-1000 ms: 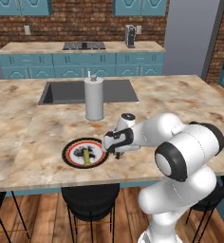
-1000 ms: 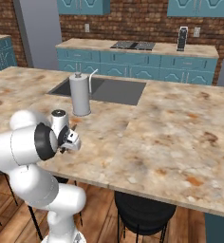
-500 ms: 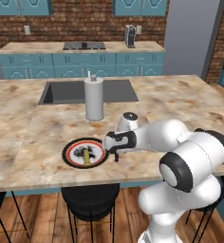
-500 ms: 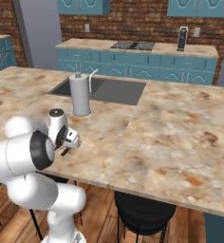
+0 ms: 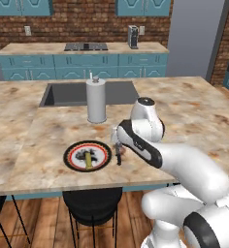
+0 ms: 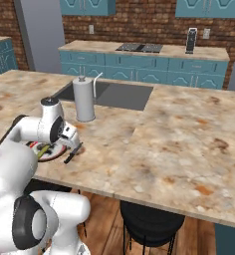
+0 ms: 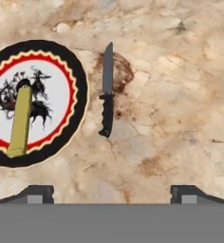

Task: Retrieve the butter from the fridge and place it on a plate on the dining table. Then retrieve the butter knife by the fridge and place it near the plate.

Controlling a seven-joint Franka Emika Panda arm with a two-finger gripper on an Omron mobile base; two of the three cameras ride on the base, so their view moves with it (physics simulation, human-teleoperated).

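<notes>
Butter (image 7: 20, 122), a yellow-olive stick, lies on your round plate (image 7: 80, 90); slim butter knife (image 7: 106, 91) beside; gripper (image 7: 112, 192) jaws apart.

Home kitchen, brick walls, teal cabinets (image 5: 63, 65), stovetop (image 5: 85, 46), marbled island (image 5: 194, 104) with sink (image 5: 68, 93)

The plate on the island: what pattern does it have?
The plate has a black rim, a thin red ring and a white centre with dark marks; clearest in the hand view.

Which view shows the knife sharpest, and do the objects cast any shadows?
Hand view: butter knife crisp beside the plate, evenly lit, no glare, no clear shadow. Left base view: knife small and soft, faint shadow under the paper towel roll. Right base view: arm hides most of the plate.
</notes>
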